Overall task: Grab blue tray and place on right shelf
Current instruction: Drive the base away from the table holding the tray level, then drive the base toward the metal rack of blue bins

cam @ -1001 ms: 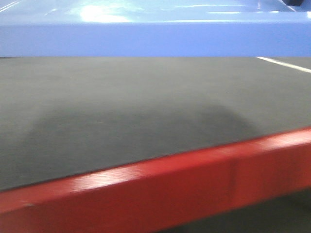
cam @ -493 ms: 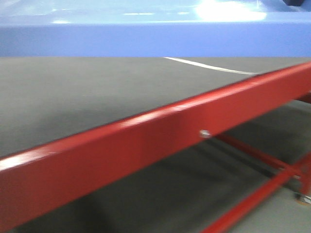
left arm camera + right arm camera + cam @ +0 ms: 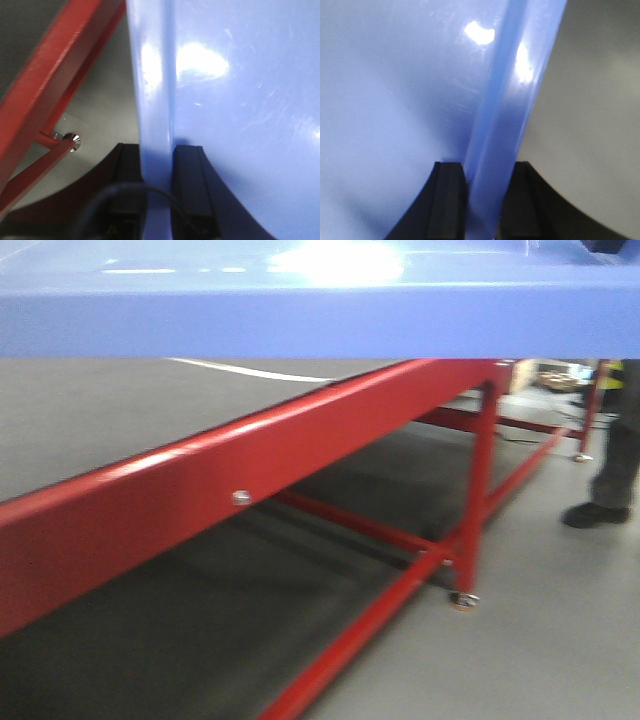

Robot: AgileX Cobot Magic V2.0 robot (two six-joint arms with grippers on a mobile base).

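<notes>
"So, which step are we in?"

"Carrying, I'd say. The blue tray [image 3: 320, 310] is off the desk [image 3: 150, 500] and held up level across the top of the front view, with the desk's red rail and dark top below it."

"Both arms on it?"

"Yes. The left pincer [image 3: 157, 192] is closed onto the tray's rim, with one black finger [image 3: 189, 185] on each side of it. The right pincer [image 3: 487, 197] grips the opposite rim the same way. Neither is open wider than the rim is thick."

"And the right shelf?"

"Not in any view. I see only the desk, grey floor and somebody's dark shoe [image 3: 595, 512] at the right edge."

"Then what does the next move call for?"

"My guess is a turn toward the robot's right until the shelf shows, both arms moving together so the tray lies flat and the rim doesn't twist out of either grip. Then line the tray up with the shelf and lower it before letting go. The person standing nearby is worth watching."
</notes>
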